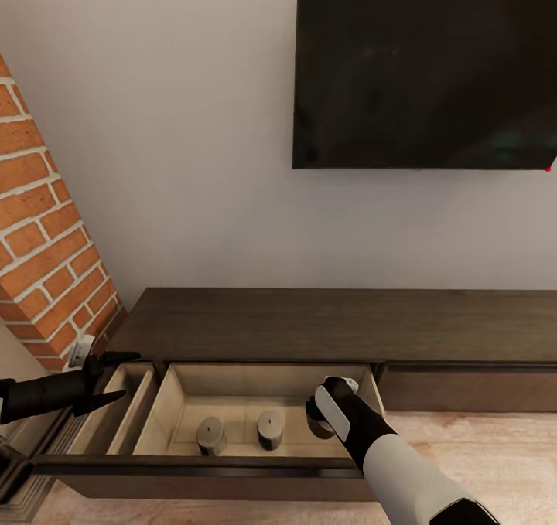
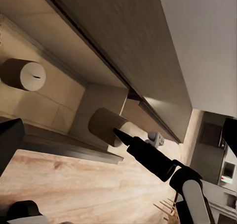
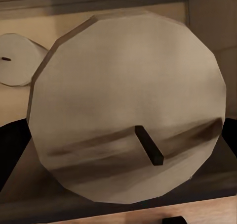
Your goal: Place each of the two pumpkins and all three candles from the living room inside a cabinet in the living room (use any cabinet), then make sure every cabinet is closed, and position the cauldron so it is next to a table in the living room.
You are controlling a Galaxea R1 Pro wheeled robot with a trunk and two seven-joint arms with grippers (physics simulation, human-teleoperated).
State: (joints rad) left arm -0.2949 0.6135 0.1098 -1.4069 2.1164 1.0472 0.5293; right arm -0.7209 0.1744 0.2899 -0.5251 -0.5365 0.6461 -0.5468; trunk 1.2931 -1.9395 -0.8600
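Head view: I have the right gripper [image 1: 323, 415] down in the cabinet's [image 1: 325, 324] open drawer [image 1: 232, 401], seemingly clenched on a third candle; two candles [image 1: 211, 434] [image 1: 270, 429] already stand there. The left gripper is open and empty.
Left wrist view: two candles [image 2: 22, 74] [image 2: 106, 126] counted.
Right wrist view: the held candle [image 3: 128, 110] is close up; next I should release and withdraw.

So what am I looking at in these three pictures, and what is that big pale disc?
It is a simulated two-armed robot. The head camera looks down at a dark cabinet under a wall TV, its drawer pulled open. Two candles stand inside. The right gripper is down in the drawer; its own camera sees a third candle close up, which is your disc. I cannot tell whether the gripper grips it. The left gripper hangs at the drawer's corner, empty.
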